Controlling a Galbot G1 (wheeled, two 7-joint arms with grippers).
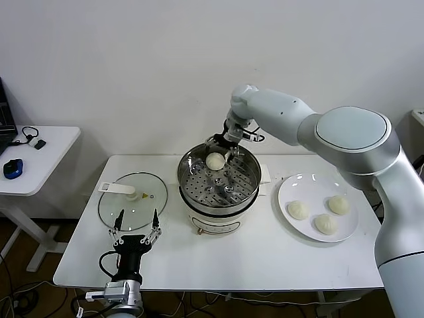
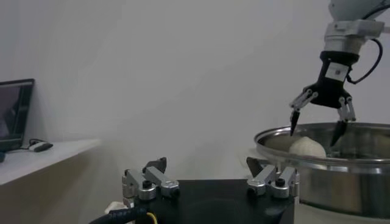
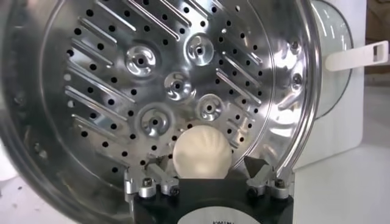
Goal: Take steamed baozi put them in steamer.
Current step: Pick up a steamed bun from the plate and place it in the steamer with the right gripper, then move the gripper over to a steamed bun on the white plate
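One steamed baozi [image 1: 215, 161] lies inside the steamer [image 1: 212, 215], on the perforated tray [image 3: 122, 91] near the back rim. My right gripper [image 1: 220, 154] hangs just over it, open, fingers spread either side of the bun with gaps showing. In the right wrist view the bun [image 3: 202, 152] sits between the right gripper's [image 3: 206, 165] spread fingers. The left wrist view shows that right gripper [image 2: 314, 135] above the bun [image 2: 308, 147] in the pot [image 2: 341, 176]. Three more baozi [image 1: 297, 210] [image 1: 338, 204] [image 1: 325, 224] rest on the white plate [image 1: 291, 185]. My left gripper [image 1: 137, 222] is parked open at the table's front left.
A flat glass lid [image 1: 132, 199] with a white handle lies left of the steamer, just beyond the left gripper. A small side table [image 1: 40, 159] with a mouse and cables stands to the far left. A white wall runs behind.
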